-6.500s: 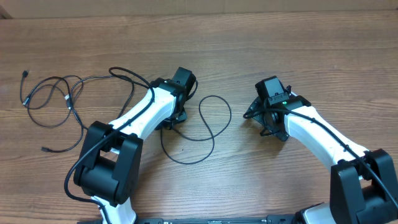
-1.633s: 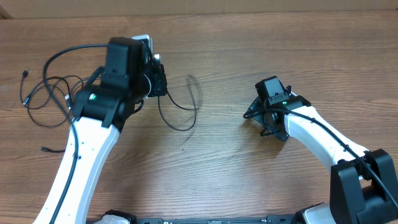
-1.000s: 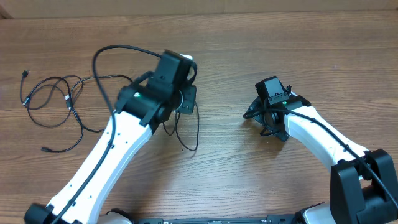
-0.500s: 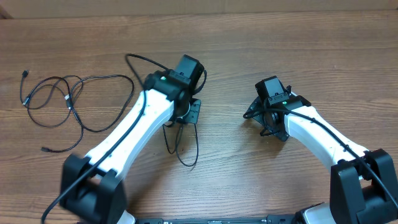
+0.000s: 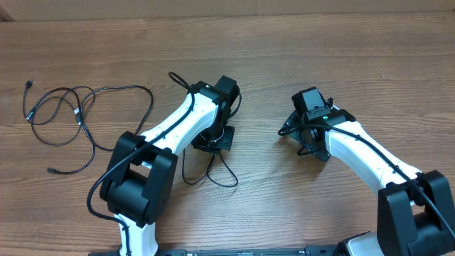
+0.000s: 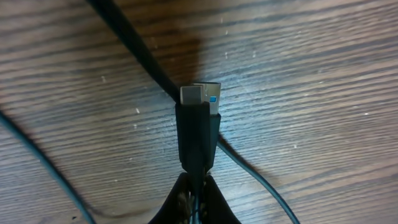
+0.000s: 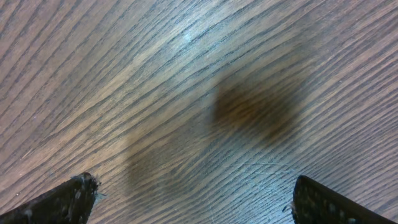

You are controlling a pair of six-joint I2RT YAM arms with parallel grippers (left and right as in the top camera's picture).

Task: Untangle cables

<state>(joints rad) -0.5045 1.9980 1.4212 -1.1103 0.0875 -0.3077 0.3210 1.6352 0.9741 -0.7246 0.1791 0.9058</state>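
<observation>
At the far left of the table [image 5: 341, 43], a loose bunch of cables [image 5: 64, 117] lies in overlapping loops. One small plug end [image 5: 28, 84] sits near the table's left edge and another end [image 5: 51, 171] lies lower down. A strand [image 5: 128, 87] arcs out from the bunch to the right and curls back toward it.

Just right of that, the left arm [image 5: 170, 131] reaches up and across the middle of the table, with the left gripper [image 5: 213, 137] pointing down at the wood. Under and below it lies a separate cable [image 5: 183, 171] in a small loop, well apart from the bunch.

The left wrist view shows this gripper [image 6: 196, 186] clamped together on two cables just behind their black plugs. The plugs' silvery tips [image 6: 200, 95], one blue inside, point away from the camera. A thicker black strand [image 6: 134, 43] runs diagonally behind the plugs. Whether it touches them cannot be told. A thin strand [image 6: 37, 162] crosses the lower left corner.

Farther right, the right gripper [image 5: 306, 137] sits low over the table at the end of the right arm [image 5: 362, 156], well apart from every cable. In its wrist view the gripper [image 7: 193, 199] has its fingers [image 7: 62, 199] spread wide, with wood grain and a dark shadow between them
</observation>
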